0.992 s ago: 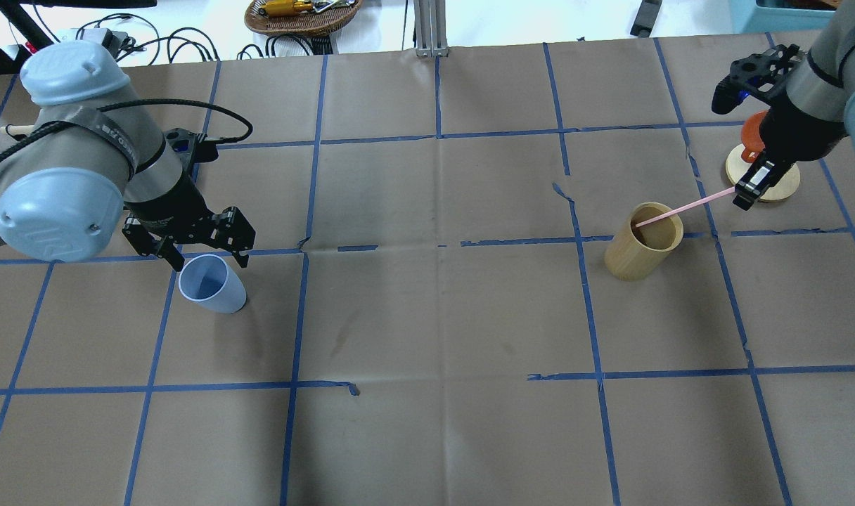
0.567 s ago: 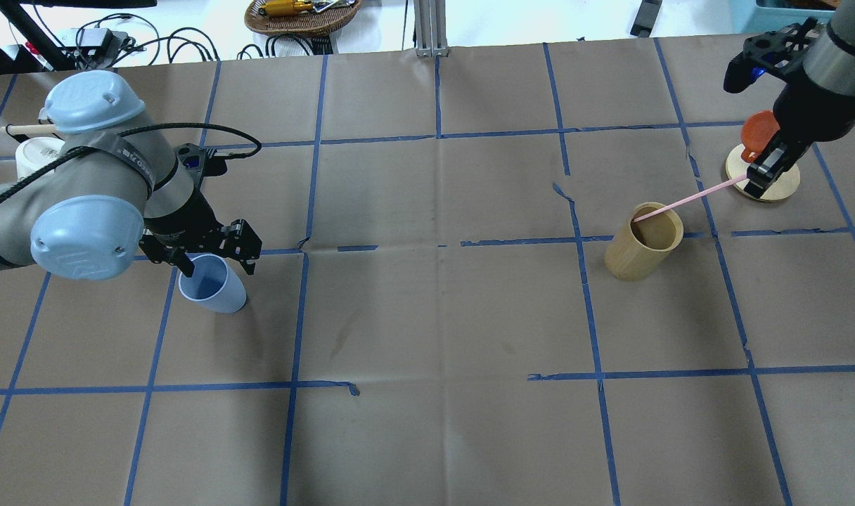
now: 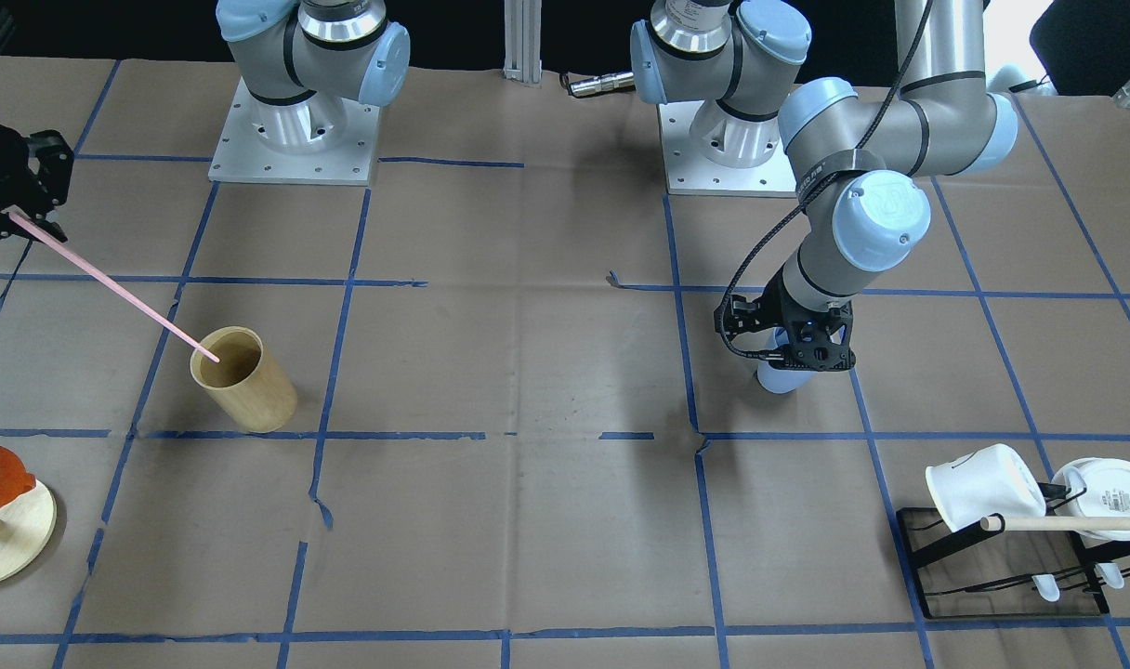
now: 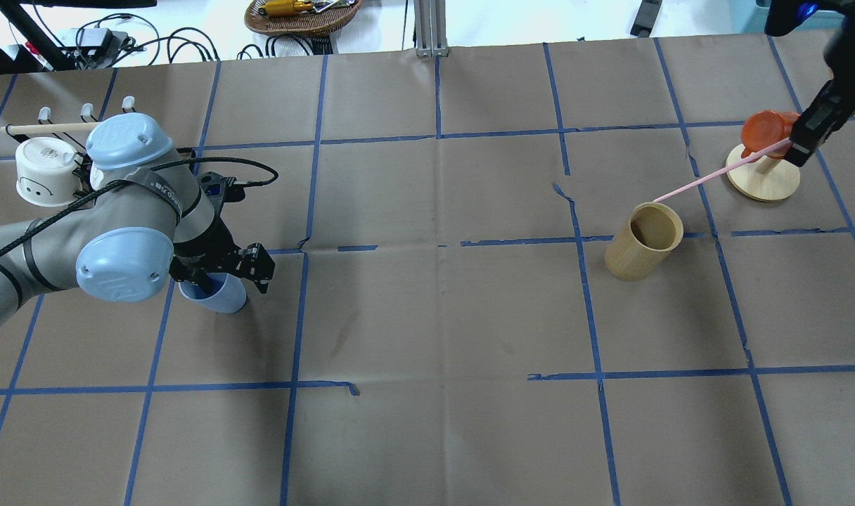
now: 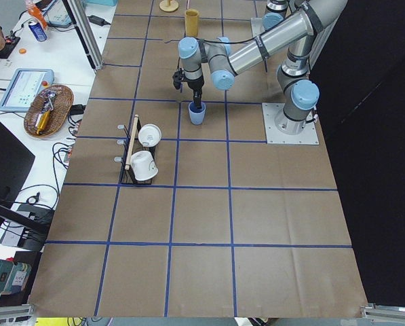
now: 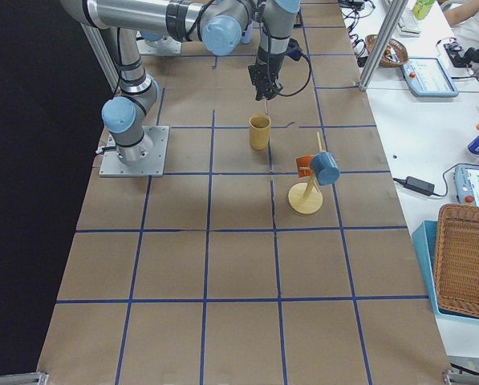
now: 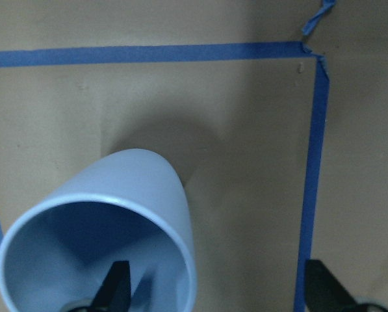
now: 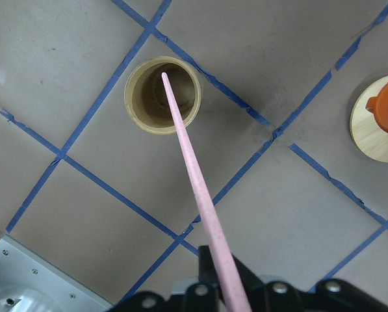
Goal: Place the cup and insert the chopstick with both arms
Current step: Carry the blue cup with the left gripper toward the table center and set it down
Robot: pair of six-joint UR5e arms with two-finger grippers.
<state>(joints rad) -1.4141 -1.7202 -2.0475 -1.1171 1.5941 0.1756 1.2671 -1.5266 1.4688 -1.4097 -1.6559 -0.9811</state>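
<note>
The light-blue cup (image 4: 223,301) stands upright on the paper at the left; it also shows in the front view (image 3: 775,380) and the left wrist view (image 7: 116,214). My left gripper (image 4: 223,274) is open and low over it, with one finger (image 7: 117,286) inside the cup and the other outside its wall. My right gripper (image 4: 799,143) is shut on the upper end of the pink chopstick (image 4: 709,177). The stick slants down to the tan wooden holder (image 4: 643,242), its lower tip at the holder's mouth (image 8: 162,96).
A black rack with white mugs (image 4: 42,169) and a wooden rod (image 3: 1067,523) stands behind the left arm. A round wooden stand (image 4: 763,179) with an orange cup (image 4: 761,130) sits off to the side of my right gripper. Torn blue tape lines cross the brown paper.
My left gripper has come forward and down onto the blue cup, one finger now inside it. My right gripper has risen, drawing the chopstick up to the mouth of the wooden holder.
</note>
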